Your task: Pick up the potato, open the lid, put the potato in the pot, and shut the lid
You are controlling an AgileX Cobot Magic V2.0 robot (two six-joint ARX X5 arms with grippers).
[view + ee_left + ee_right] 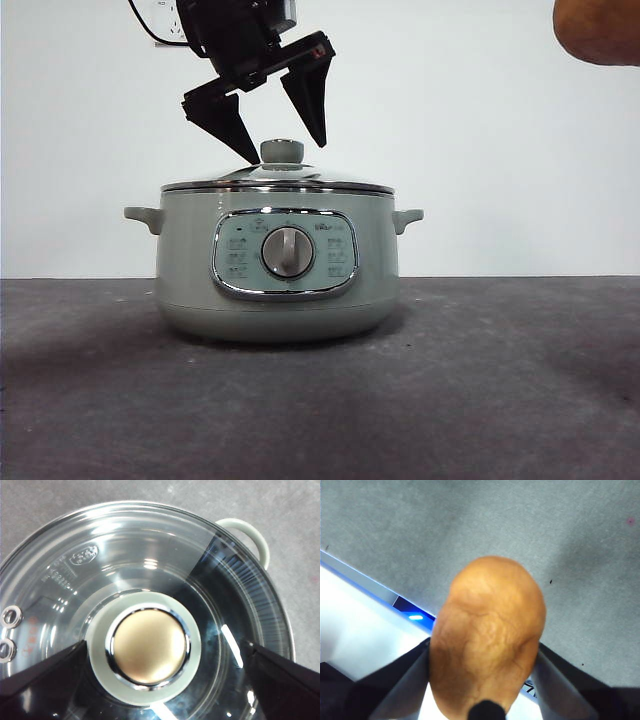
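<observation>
The sage-green pot (278, 270) stands mid-table with its glass lid (278, 184) on. My left gripper (283, 150) hangs open just above the lid's green knob (282, 152), one jaw on each side of it. In the left wrist view the knob (148, 647) lies between the two black jaws, over the glass lid (125, 550). The golden-brown potato (487, 635) is clamped in my right gripper (485, 680), which is shut on it, high above the table. In the front view only a brown piece of the potato (598, 28) shows at the top right corner.
The pot has a handle on each side, one of them (247, 535) seen in the left wrist view. A dark grey table (500, 380) spreads around the pot. A white surface with a blue-lit edge (375, 625) lies below the right gripper.
</observation>
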